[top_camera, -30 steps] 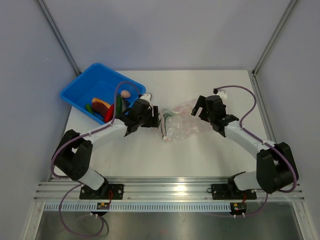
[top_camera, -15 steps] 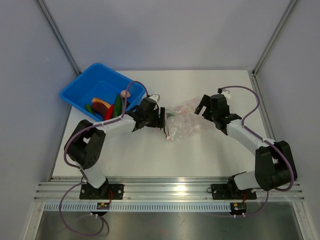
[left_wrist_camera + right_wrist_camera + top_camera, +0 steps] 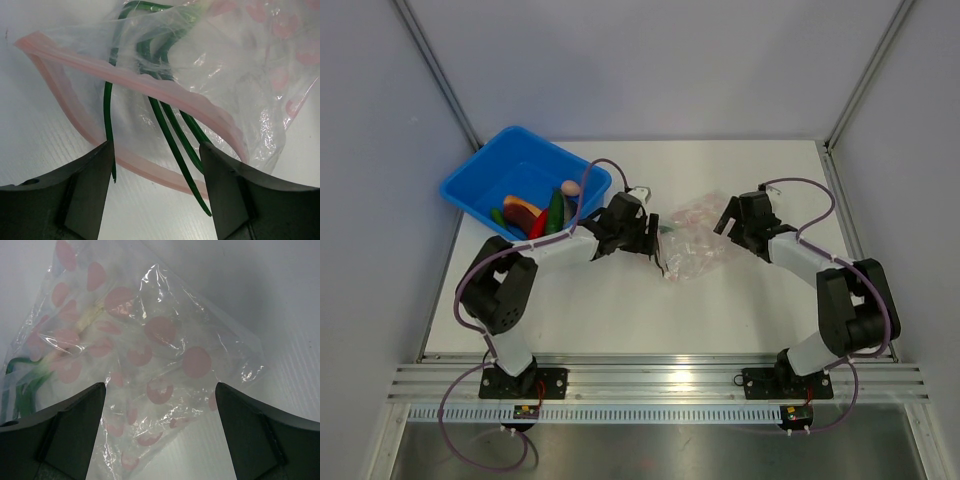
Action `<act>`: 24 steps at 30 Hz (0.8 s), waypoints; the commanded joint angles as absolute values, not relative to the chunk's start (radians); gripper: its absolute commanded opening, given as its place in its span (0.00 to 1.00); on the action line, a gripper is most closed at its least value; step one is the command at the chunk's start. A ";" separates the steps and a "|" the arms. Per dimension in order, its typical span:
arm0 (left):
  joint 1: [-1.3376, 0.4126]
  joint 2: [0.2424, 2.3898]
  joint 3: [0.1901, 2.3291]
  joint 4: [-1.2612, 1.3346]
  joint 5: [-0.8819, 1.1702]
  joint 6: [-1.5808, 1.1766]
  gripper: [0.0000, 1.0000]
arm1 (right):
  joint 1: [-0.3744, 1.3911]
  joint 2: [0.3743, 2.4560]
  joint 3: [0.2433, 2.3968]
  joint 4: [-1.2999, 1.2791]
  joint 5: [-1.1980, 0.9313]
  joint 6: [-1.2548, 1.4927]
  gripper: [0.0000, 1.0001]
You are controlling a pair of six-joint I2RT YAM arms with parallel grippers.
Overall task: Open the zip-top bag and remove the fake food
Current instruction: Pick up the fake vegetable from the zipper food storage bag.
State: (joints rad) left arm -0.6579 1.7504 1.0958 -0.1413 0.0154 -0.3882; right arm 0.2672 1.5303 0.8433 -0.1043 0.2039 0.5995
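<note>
— How many containers do we count?
— Two. There's one blue bin (image 3: 485, 180) at ten o'clock on the single table (image 3: 620, 305), and one zip-top bag (image 3: 700, 245) just off the middle toward two o'clock.
— And the toy foods in the bin?
— We make out at least six: one pinkish egg-like ball (image 3: 570, 187), one long green vegetable (image 3: 556, 207), one dark piece beside it, one orange-tan piece (image 3: 523, 208), one red piece (image 3: 537, 228) and one smaller green bit (image 3: 498, 215) at the bin's seven o'clock end.
— Inside the bag?
— One bunch of green stalks (image 3: 148, 57). We see several strands but can't count them surely.
— Arms?
— Two, with one gripper each: the left gripper (image 3: 154, 146) and the right gripper (image 3: 160, 390), two fingers apiece.
</note>
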 commanded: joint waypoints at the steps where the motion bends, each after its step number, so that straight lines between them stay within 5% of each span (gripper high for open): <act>1: -0.669 1.775 1.147 -0.133 0.018 -0.357 0.70 | 0.247 1.531 0.874 -0.109 0.265 0.617 0.99; 24: -0.681 1.772 1.158 -0.146 0.028 -0.364 0.38 | 0.203 1.368 0.719 -0.083 0.164 0.770 0.99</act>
State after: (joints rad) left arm -0.6773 1.7908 1.1290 -0.1734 0.0158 -0.3672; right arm 0.2100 1.3808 0.7338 -0.1242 0.1867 0.7349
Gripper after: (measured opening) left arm 0.391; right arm 0.993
